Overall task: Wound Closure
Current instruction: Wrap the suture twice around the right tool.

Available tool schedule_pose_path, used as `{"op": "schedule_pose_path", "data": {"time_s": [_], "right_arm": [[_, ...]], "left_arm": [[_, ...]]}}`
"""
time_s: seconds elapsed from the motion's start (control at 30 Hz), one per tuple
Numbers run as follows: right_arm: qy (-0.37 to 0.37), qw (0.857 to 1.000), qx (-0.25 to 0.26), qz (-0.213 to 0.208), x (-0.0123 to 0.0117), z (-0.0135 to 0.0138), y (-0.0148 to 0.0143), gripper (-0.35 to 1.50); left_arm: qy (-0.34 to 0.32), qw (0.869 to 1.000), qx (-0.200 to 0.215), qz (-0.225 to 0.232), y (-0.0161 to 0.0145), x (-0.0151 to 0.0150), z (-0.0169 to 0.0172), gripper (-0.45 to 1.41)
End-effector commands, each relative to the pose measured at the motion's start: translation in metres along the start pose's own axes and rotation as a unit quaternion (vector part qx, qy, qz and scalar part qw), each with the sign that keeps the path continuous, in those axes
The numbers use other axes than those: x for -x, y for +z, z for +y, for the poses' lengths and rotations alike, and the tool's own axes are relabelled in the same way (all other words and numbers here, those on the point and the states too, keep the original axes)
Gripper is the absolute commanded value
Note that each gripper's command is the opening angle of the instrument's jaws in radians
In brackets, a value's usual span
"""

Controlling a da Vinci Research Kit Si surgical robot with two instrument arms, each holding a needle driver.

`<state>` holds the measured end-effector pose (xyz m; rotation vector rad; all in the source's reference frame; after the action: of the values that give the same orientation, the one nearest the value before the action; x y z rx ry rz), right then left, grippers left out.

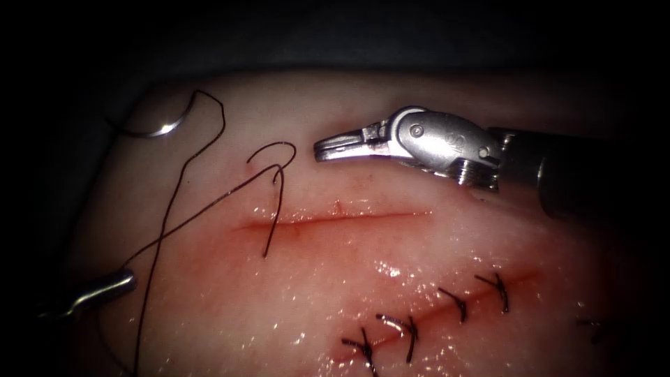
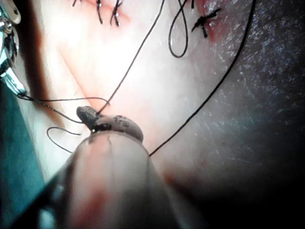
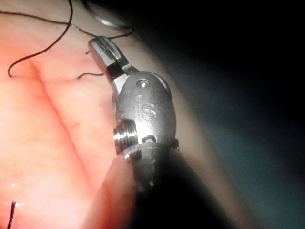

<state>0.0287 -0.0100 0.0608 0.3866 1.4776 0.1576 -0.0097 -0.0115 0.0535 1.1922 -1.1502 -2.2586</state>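
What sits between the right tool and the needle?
Nothing solid. The right tool hangs empty over the tissue; the needle lies free at upper left. A thread loop lies between them. The left tool holds thread.

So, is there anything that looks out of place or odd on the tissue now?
Yes: the needle lies loose on the tissue, left of the open cut, held by neither tool. The left tool grips only the thread; the right tool holds nothing.

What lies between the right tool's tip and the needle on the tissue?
In the endoscope view, a curl of thread crosses the tissue between the right tool and the needle.
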Motion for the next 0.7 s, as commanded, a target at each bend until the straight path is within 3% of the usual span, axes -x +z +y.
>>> {"op": "schedule_pose_path", "data": {"time_s": [0.03,0.2,0.33,0.43,0.57,0.7], "right_arm": [[0.003,1.000,-0.004,0.005,0.0000,0.0015,0.0023,-0.35],[-0.006,1.000,-0.003,0.014,0.0009,0.0024,0.0054,-0.35],[0.014,0.998,-0.055,0.021,0.0018,0.0020,0.0080,-0.35],[0.070,0.990,-0.103,0.062,0.0031,0.0008,0.0091,-0.35],[0.094,0.986,-0.106,0.086,0.0033,-0.0006,0.0097,-0.35],[0.108,0.982,-0.104,0.112,0.0032,-0.0018,0.0096,-0.35]], "left_arm": [[0.003,1.000,-0.002,0.003,0.0010,0.0002,0.0000,-0.45],[-0.001,1.000,-0.006,0.013,0.0012,0.0004,-0.0006,-0.45],[-0.010,0.999,-0.020,0.024,0.0020,0.0009,-0.0014,-0.45],[-0.021,0.999,-0.037,0.017,0.0038,0.0022,-0.0016,-0.45],[-0.038,0.998,-0.045,0.009,0.0064,0.0041,-0.0012,-0.45],[-0.045,0.998,-0.039,-0.028,0.0094,0.0068,0.0005,-0.45]]}}
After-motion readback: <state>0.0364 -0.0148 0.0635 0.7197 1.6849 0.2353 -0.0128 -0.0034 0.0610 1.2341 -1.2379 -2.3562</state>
